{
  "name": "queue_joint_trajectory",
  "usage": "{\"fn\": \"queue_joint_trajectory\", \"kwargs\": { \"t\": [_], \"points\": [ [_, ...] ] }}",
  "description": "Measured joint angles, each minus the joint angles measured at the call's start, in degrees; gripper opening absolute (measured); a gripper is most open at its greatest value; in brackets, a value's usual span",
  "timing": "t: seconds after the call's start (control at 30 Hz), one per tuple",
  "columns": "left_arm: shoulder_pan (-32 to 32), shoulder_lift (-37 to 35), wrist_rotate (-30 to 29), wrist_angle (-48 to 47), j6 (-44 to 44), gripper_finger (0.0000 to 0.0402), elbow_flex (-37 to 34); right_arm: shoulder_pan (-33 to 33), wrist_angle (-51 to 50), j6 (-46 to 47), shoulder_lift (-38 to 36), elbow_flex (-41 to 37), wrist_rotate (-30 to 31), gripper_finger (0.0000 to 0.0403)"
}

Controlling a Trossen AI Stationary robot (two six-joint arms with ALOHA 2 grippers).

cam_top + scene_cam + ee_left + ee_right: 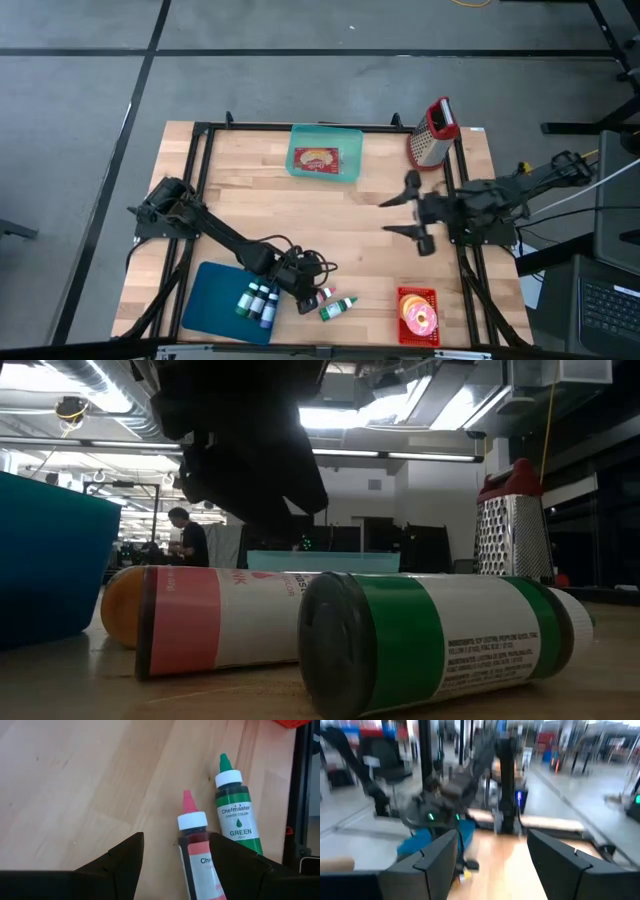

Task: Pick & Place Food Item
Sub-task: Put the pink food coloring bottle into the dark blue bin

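A pink-labelled bottle [196, 845] and a green-labelled bottle [235, 815] lie on their sides, side by side, on the wooden table near its front edge. My left gripper [176, 840] hangs open just above the pink bottle [326, 294], slanting down. One finger stands over bare wood and the other right beside the bottle's body. I see no touch. In the low view the gripper [250, 460] looms dark over both bottles. My right gripper [402, 213] stands open and level above the table's right side, with nothing between its fingers.
A blue tray [210, 300] at the near left holds several bottles lying on their sides. A teal tray [345, 150] with a red packet sits at the far edge. A grater [432, 132] stands far right. A red basket [405, 296] with a donut is near right.
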Motion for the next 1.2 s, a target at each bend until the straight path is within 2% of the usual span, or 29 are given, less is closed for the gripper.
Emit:
{"fn": "queue_joint_trajectory", "kwargs": {
  "t": [0.13, 0.3, 0.57, 0.77, 1.2],
  "points": [
    [1.01, 0.23, 2.84, -0.04, -2.79, 0.0221, 0.0, 1.81, 8.07, 1.2, -7.63, -9.14, 2.58, 0.0245],
    [2.19, 0.24, 7.99, 0.74, -5.15, 0.0222, -0.01, 2.33, 9.03, 1.91, -11.46, -13.4, 2.74, 0.0245],
    [2.23, 1.7, 11.21, 8.87, -4.58, 0.0222, -0.02, 2.31, 7.57, 2.45, -11.65, -13.75, 2.77, 0.0245],
    [1.87, 4.49, 10.88, 3.92, -5.6, 0.0222, -0.13, 2.31, 7.57, 2.45, -11.61, -13.75, 2.77, 0.0245],
    [1.89, 6.54, 11.22, 4.3, -7.58, 0.0221, -0.02, 2.31, 7.26, 2.56, -11.38, -13.75, 2.74, 0.0245]
  ]
}}
